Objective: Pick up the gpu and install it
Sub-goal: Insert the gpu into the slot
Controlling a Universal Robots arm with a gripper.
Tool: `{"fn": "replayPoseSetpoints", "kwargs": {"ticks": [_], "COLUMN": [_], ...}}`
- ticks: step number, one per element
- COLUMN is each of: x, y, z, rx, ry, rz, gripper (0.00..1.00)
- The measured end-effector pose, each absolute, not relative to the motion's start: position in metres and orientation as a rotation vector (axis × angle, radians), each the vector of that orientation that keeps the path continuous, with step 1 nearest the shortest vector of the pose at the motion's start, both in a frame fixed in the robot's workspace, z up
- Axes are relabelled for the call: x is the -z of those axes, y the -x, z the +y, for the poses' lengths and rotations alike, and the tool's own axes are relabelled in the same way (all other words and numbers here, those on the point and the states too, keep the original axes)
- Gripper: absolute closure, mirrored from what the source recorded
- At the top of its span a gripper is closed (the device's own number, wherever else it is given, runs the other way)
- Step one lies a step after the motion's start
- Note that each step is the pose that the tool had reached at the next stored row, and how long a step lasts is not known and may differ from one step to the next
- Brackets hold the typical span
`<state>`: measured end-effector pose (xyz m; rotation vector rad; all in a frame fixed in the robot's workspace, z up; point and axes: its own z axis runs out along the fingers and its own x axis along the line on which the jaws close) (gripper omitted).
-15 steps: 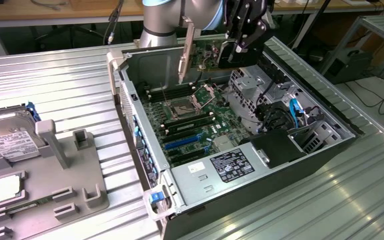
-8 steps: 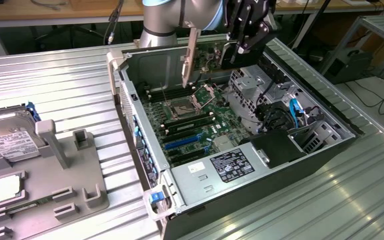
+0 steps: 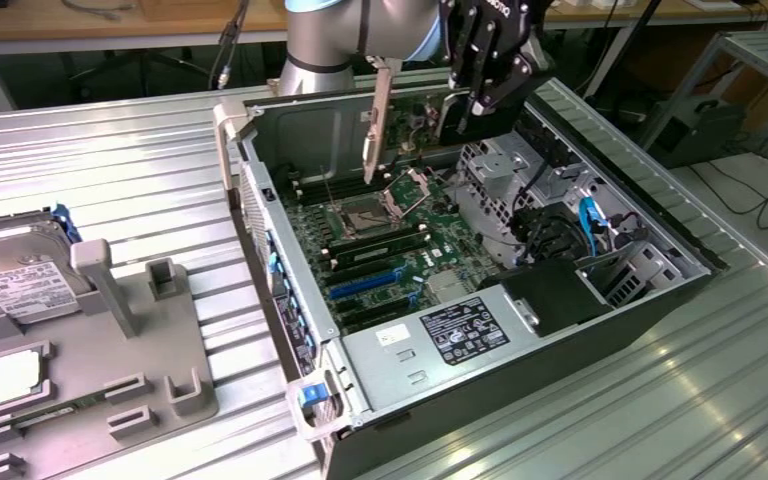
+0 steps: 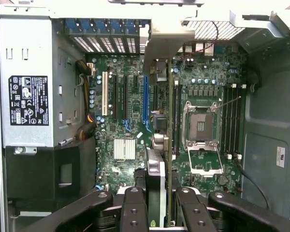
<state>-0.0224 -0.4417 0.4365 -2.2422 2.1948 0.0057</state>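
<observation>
The gpu (image 3: 381, 120) hangs on edge above the open computer case (image 3: 267, 215), silver end bracket toward the exterior view's left and green board behind it. My gripper (image 3: 488, 90) is shut on the card from above. In the wrist view the gpu (image 4: 157, 164) is seen edge-on between my black fingers (image 4: 133, 208), and my gripper (image 4: 160, 195) looks straight down onto the motherboard (image 4: 125, 121). The card's edge lines up near the blue expansion slot (image 4: 146, 96). It is above the board, not seated in any slot.
Inside the case are an open processor socket (image 4: 201, 130), memory slots (image 4: 230, 121) and a power supply with a black label (image 4: 29, 82). On the exterior view's left a grey holder (image 3: 157, 370) carries a silver hard drive (image 3: 17, 275) and a square processor chip (image 3: 11, 375).
</observation>
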Motion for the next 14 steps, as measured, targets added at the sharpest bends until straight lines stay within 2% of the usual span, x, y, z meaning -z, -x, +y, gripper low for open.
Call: {"fn": "replayPoseSetpoints", "kwargs": {"ticks": [14], "x": [-0.418], "y": [0.024], "z": [-0.443], "rx": [-0.02], "ry": [2.248], "rz": [2.197], "gripper": [0.72]}}
